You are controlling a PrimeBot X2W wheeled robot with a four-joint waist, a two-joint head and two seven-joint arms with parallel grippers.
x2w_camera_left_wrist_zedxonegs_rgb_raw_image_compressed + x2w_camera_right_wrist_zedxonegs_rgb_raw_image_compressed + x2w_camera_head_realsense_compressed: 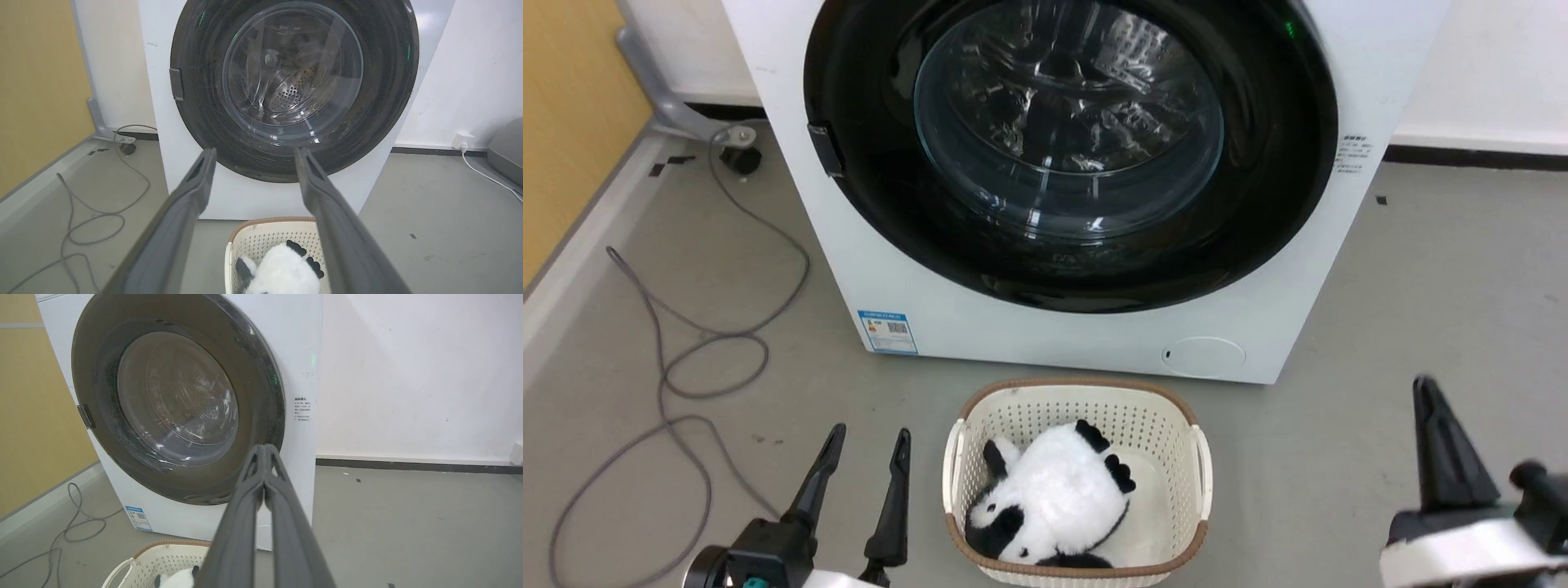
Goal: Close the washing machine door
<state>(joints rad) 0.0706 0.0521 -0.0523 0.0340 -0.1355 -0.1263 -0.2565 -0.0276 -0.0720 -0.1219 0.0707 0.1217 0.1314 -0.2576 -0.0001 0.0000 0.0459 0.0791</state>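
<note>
Washing machine door [1070, 147] sits shut; left gripper [870, 431] fingers spread, right gripper [1427, 396] fingers pressed together

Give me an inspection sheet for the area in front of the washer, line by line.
Surface: grey floor, a few small dark marks.
Job's things: washing machine door sits flush in the washing machine, looks shut.
Clutter: white basket before the machine, panda plush inside.
Grippers: left gripper open, right gripper shut, both empty, apart from the door.
Cables: grey cable looped on the floor left of the machine; white lead to a wall socket.
Surroundings: white wall, yellow panel at left.
</note>
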